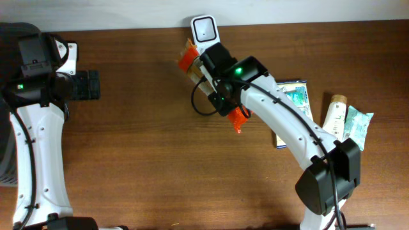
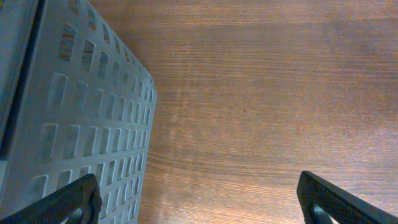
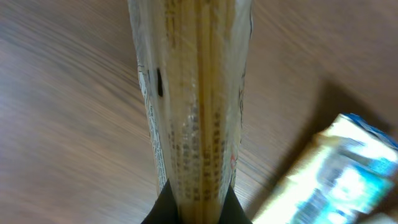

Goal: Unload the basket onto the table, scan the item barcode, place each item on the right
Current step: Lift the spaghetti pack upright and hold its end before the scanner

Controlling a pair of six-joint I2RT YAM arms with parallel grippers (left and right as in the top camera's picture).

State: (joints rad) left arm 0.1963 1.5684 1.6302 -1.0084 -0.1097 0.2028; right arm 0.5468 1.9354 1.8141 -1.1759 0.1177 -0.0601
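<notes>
Two grippers: your right gripper is clamped on the orange-ended packet beside the white scanner; your left gripper stands spread wide.

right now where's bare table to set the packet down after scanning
Widest bare wood: between the left arm and the right arm, below the scanner in the overhead view. Crowded: by the scanner, where the right gripper holds the packet, and the right side, where box, tube and pouch cluster.

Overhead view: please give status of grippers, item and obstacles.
Left gripper open, beside basket. Right gripper shut on orange-ended packet, near white scanner. No obstacle seen between them.
</notes>
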